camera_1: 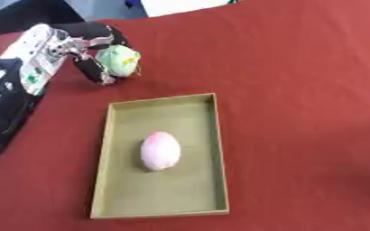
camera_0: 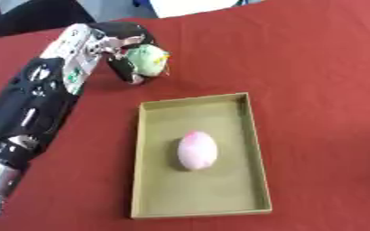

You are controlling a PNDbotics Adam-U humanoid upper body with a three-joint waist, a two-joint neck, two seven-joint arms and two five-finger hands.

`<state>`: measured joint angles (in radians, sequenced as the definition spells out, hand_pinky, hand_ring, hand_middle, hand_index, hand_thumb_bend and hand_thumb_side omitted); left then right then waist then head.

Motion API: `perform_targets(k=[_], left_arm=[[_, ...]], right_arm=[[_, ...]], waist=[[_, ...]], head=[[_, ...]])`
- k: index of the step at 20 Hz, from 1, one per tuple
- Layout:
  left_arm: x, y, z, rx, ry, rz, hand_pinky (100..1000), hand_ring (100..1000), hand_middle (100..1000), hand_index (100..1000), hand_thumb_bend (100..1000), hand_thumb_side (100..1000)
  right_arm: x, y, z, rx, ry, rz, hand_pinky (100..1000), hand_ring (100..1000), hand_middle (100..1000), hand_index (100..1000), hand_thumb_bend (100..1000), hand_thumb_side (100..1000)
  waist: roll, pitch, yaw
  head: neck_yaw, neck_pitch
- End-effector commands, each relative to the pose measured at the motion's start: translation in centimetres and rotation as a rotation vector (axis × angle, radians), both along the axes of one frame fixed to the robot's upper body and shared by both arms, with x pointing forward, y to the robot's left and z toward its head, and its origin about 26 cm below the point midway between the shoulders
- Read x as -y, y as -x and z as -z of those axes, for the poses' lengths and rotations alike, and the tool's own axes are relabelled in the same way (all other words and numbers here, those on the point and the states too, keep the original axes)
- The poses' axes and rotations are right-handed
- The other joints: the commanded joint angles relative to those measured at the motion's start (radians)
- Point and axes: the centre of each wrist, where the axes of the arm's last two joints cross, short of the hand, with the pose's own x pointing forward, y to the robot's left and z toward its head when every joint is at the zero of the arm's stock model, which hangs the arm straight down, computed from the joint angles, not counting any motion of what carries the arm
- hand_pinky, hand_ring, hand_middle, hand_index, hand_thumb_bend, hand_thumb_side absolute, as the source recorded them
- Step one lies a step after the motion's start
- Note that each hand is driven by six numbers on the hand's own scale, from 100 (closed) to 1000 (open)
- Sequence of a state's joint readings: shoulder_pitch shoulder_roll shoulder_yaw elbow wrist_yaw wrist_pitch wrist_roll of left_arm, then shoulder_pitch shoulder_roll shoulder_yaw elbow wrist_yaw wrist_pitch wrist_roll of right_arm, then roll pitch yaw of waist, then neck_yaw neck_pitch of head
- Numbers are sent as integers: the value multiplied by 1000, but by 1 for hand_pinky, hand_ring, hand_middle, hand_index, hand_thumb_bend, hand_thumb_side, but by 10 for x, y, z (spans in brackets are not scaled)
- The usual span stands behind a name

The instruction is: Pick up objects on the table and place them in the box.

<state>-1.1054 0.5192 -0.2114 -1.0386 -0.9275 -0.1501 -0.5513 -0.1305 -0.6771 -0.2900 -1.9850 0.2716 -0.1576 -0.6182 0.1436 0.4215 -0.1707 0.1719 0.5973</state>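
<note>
In the upper left of the frame the left hand [camera_0: 123,52] curls its fingers around a pale green round plush toy [camera_0: 150,60] with a yellow spot, just above the red tabletop [camera_0: 314,81]. Lower centre, a shallow olive box [camera_0: 254,149] holds a pink egg-shaped object [camera_0: 197,150]. The left eye view shows more of the black-and-silver forearm; the right eye view crops it.

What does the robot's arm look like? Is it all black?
Not all black. The left arm is mostly black and chunky, with silver metal parts near the lower end. Close to the wrist sits a white casing carrying a small green marking. The left hand has black fingers with silvery bits at the knuckles. The right arm and hand are not in view.
</note>
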Motion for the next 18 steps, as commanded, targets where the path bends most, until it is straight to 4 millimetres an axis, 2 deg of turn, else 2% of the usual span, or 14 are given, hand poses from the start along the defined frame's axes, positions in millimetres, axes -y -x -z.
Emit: perform_targets(k=[1, 4, 11, 15, 18], left_arm=[[-6, 5, -18, 57, 26, -9, 741, 793, 683, 796, 131, 116], [-6, 8, -22, 65, 30, -7, 736, 789, 681, 795, 147, 102], [0, 20, -41, 110, 46, 33, 715, 769, 658, 778, 100, 100], [10, 37, -56, 163, 58, 111, 698, 754, 638, 763, 100, 100], [25, 60, -66, 211, 31, 223, 683, 746, 625, 755, 100, 100]], right_arm=[[2, 4, -7, 23, 14, 9, 659, 757, 576, 760, 171, 701], [3, 5, -4, 15, 9, 17, 659, 757, 576, 760, 173, 696], [5, 7, 0, 0, 5, 33, 661, 758, 578, 760, 171, 687], [7, 9, 3, -11, 9, 42, 662, 759, 579, 760, 171, 686], [8, 10, 5, -17, 14, 49, 663, 759, 579, 761, 171, 683]], waist=[[-10, -26, 3], [-13, -34, 11], [-25, -63, 41], [-34, -83, 66], [-39, -99, 86]], head=[[-2, 5], [-6, 11], [-23, 30], [-38, 46], [-49, 58]])
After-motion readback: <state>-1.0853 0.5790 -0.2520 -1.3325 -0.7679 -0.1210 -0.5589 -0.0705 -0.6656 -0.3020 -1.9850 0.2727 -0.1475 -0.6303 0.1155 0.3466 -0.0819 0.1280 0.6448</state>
